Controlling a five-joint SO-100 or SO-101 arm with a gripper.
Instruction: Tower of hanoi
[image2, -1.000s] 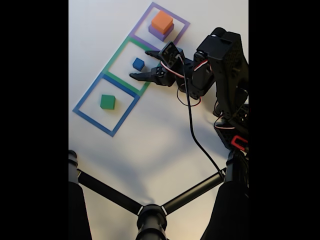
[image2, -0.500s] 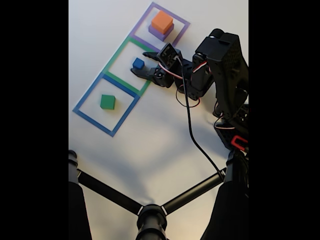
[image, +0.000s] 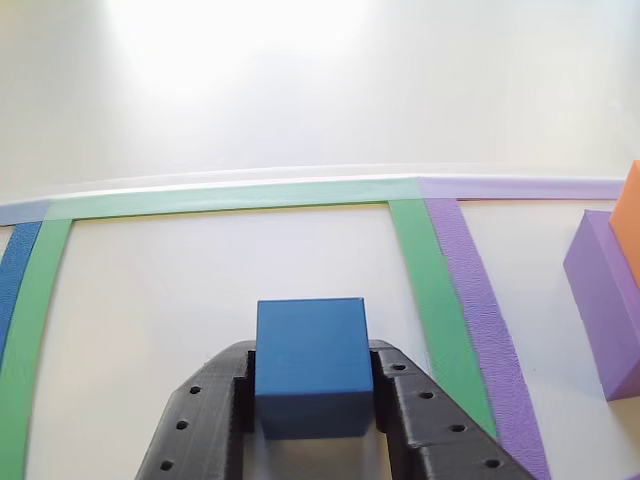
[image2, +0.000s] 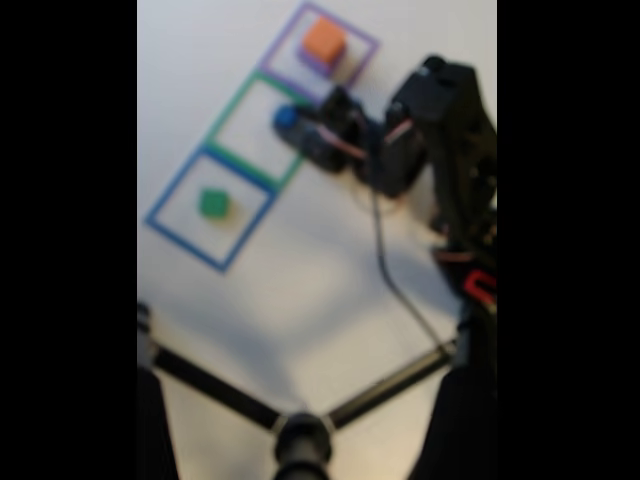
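The arm has moved in: blue cube (image: 310, 365) sits gripped between the narrowed black jaws.

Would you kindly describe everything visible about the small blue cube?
The small blue cube is matte, plastic-looking, with crisp edges and plain faces. It sits upright inside the green tape square on the white table, between the black tool's two fingers, which stand close against its sides. The fixed view is blurred, showing it as a blue spot.

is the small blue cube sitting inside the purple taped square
No, the small blue cube sits inside the green taped square, between the hand's black fingers.
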